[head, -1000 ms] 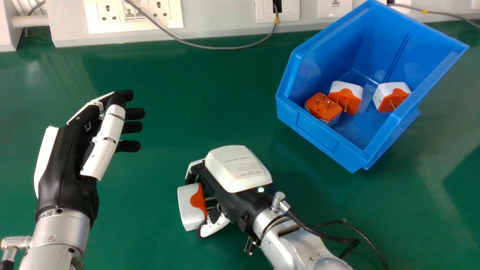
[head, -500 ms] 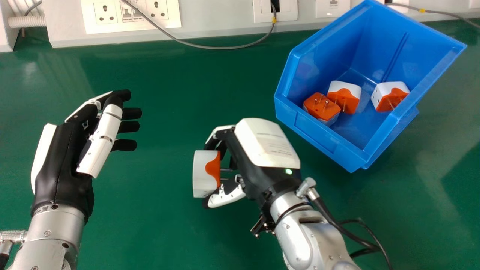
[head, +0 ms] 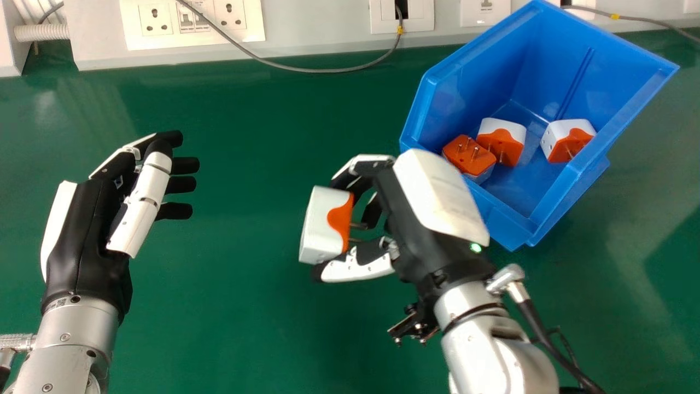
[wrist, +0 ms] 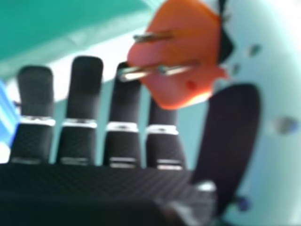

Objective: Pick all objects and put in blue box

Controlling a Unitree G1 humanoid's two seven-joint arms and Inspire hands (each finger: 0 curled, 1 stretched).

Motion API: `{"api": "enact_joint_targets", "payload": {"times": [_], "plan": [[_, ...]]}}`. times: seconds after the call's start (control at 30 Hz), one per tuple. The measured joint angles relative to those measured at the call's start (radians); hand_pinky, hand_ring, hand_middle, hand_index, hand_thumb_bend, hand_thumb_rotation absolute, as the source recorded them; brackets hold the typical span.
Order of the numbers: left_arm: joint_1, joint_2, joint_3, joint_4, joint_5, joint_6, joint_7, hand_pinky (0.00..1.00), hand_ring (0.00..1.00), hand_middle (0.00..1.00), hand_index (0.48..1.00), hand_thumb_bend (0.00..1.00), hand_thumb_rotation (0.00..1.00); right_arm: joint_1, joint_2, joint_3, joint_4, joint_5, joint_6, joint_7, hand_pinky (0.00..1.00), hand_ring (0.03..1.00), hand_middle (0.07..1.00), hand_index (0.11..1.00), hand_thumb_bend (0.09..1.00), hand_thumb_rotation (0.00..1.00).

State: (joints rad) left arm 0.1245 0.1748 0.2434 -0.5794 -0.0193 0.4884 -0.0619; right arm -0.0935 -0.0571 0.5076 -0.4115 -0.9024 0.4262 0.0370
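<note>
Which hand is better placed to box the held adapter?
The right hand, likely: it pinches the adapter and is close to the blue box; the left hand is empty and farther off.

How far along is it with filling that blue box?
Three orange-and-white plugs already lie inside the blue box. A fourth plug is in the right hand, held left of the box in the head view. Dropping that one in looks like what remains.
</note>
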Motion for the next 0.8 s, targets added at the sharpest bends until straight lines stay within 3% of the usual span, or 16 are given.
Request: {"api": "enact_joint_targets", "payload": {"times": [0.23,0.47,0.8], "plan": [[-0.008,0.000,0.000,0.010,0.001,-0.002,0.003,0.61,0.71,0.71,0.768,0.30,0.73,-0.006,-0.026,-0.072,-0.069,0.004,-0.034,0.011,0.33,0.431,0.539,0.531,0.490,0.00],[-0.013,0.000,0.000,0.013,0.002,-0.002,0.006,0.61,0.71,0.71,0.769,0.30,0.73,-0.109,-0.090,-0.210,-0.034,0.005,-0.066,0.010,0.32,0.432,0.538,0.540,0.489,0.00],[-0.013,0.001,0.002,0.015,0.000,-0.002,0.007,0.61,0.71,0.71,0.771,0.31,0.73,-0.266,-0.206,-0.337,0.145,-0.016,-0.005,0.024,0.32,0.432,0.541,0.542,0.488,0.00]]}}
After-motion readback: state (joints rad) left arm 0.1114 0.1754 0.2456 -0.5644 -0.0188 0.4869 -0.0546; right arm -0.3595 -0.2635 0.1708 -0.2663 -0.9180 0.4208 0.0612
